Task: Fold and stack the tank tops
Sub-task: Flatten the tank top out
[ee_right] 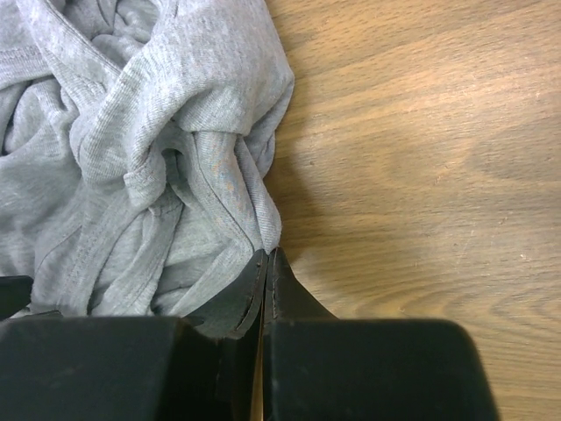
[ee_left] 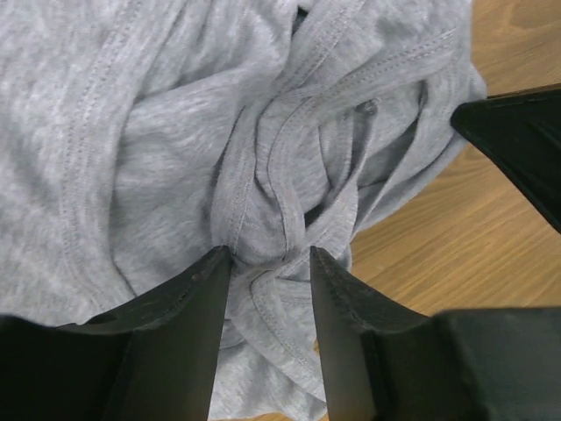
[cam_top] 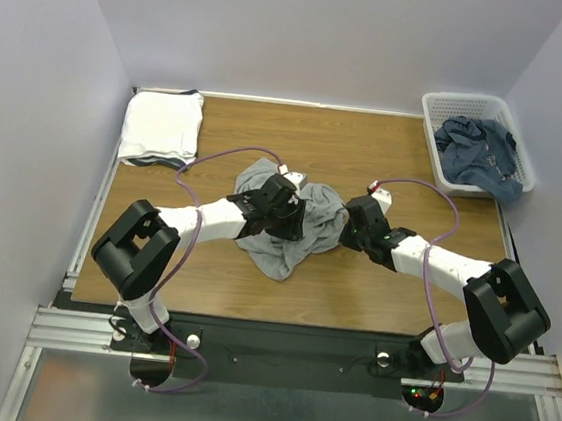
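Crumpled grey tank top point(cam_top: 274, 255) mid worktop point(cam_top: 368, 144); left gripper point(ee_left: 269, 256) open astride its twisted straps, right gripper point(ee_right: 266, 260) closed at its edge.

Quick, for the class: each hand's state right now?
Left hand: open, astride a fold of the grey tank top.
Right hand: closed at the top's edge; a pinch cannot be told.

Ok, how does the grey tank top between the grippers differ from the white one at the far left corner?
The grey tank top is a crumpled heap with twisted straps; the white tank top is folded flat. The grey one lies mid-table, the white one at the far left corner. The left gripper and right gripper are at the grey one; nothing touches the white one. Both lie on the table.
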Tool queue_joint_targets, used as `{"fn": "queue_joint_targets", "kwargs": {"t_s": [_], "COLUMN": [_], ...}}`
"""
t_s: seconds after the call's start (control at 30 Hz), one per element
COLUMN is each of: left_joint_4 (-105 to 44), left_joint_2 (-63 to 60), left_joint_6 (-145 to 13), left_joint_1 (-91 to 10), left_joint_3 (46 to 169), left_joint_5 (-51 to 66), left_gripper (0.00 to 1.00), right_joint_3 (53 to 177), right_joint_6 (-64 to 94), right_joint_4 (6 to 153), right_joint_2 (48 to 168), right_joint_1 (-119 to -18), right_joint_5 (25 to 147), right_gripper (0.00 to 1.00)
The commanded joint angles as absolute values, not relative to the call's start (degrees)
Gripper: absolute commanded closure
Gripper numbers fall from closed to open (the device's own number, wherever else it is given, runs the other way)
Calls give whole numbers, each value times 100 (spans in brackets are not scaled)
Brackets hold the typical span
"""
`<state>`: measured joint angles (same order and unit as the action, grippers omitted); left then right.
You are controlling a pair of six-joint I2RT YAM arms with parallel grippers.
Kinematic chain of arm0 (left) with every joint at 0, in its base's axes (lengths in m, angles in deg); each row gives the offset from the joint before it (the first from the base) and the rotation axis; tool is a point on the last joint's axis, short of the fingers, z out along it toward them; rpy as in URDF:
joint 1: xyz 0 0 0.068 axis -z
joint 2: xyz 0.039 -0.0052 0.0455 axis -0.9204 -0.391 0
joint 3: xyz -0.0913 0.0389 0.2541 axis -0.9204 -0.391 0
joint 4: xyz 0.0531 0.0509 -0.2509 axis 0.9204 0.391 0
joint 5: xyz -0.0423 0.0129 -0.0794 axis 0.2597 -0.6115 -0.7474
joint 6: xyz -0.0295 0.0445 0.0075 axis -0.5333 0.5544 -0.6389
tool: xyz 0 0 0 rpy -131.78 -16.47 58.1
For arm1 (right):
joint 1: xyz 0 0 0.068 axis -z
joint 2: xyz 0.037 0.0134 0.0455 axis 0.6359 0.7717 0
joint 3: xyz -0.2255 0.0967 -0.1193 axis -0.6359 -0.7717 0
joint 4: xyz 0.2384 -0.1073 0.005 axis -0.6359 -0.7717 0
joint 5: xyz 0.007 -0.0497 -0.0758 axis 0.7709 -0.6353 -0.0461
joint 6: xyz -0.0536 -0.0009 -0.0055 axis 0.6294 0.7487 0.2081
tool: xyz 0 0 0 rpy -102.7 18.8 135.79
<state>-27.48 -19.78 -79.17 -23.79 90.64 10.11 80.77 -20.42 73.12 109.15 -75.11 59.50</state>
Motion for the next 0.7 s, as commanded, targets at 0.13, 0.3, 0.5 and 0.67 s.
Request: {"fn": "queue_joint_targets", "kwargs": {"t_s": [0.13,0.3,0.5,0.67], "left_joint_4": [-2893,-2589,-1683,-1057], "left_joint_2": [-2204,-2144,-985,-157], "left_joint_6": [-7867,-7841,-7736,-7656], "left_joint_1": [-2330,-2330,-2348,-2427], "left_joint_3": [9219,9508,10422,11117], "left_joint_5": [1063,1283,2073,2531], "left_gripper": [64,100,100,100], "right_joint_3": [8335,8388,8423,8432], "right_joint_6": [-1972,-1936,-1892,-1866], "right_joint_4": [7298,7281,7255,7246], "right_joint_2": [10922,10948,10975,10940], "right_joint_1": [-7465,-7456,-7377,-7280], "right_joint_5": [5715,5715,5706,5706], "right_gripper": [100,100,100,100]}}
